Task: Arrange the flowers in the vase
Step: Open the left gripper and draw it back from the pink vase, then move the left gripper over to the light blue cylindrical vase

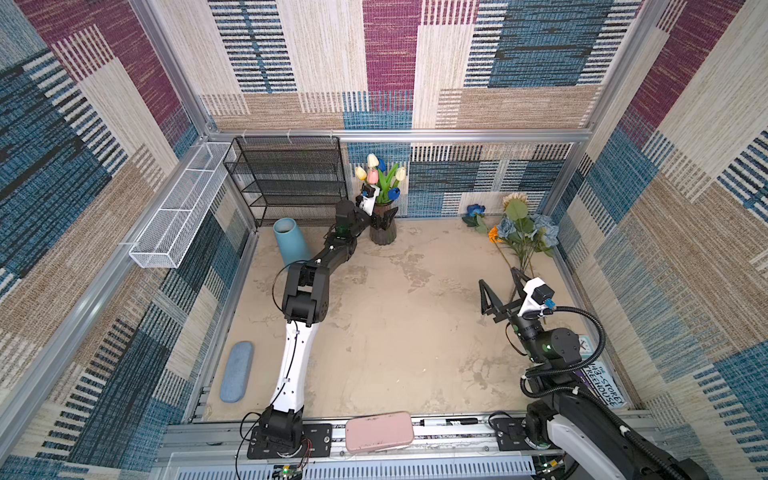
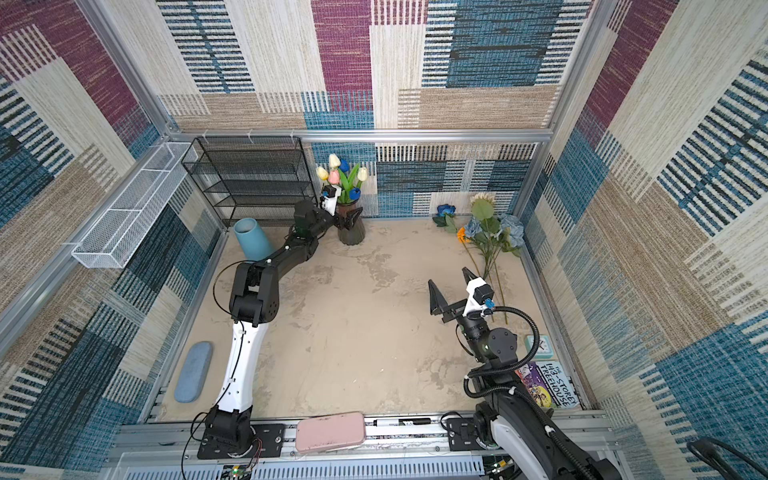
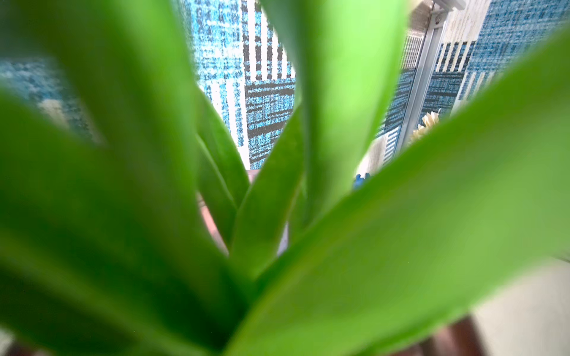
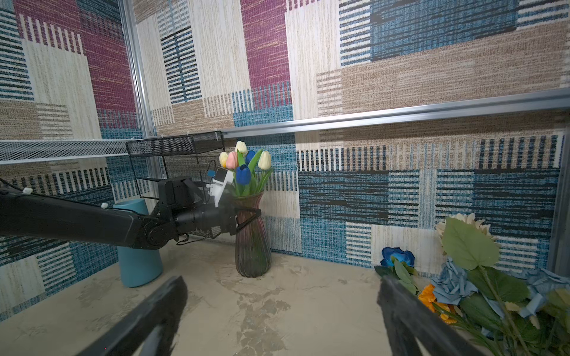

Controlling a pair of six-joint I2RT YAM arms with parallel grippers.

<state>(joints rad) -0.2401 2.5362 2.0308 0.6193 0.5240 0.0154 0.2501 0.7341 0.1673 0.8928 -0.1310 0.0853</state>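
Tulips (image 1: 373,176) in vase (image 1: 382,236), left gripper (image 1: 384,218) splayed — alongside

A sandy, mottled tabletop (image 1: 395,324) lies inside an aluminium frame (image 1: 457,135) hung with patchwork woven wall panels (image 1: 519,50) in blue, plum and beige. At the back left a black mesh shelf rack (image 1: 291,166) stands against the wall, and a long white mesh basket (image 1: 178,208) is fixed to the left side rail. A teal, tumbler-shaped container (image 1: 291,243) stands just in front of the rack. A blue-grey oblong case (image 1: 237,372) lies near the front left edge. On the front rail lie a pink case (image 1: 379,431) and, beside it, a black-and-white marker (image 1: 449,422). In the front right corner lies a book (image 2: 557,384) titled "Storey Treehouse", with a small teal square item (image 2: 539,347) just behind it.
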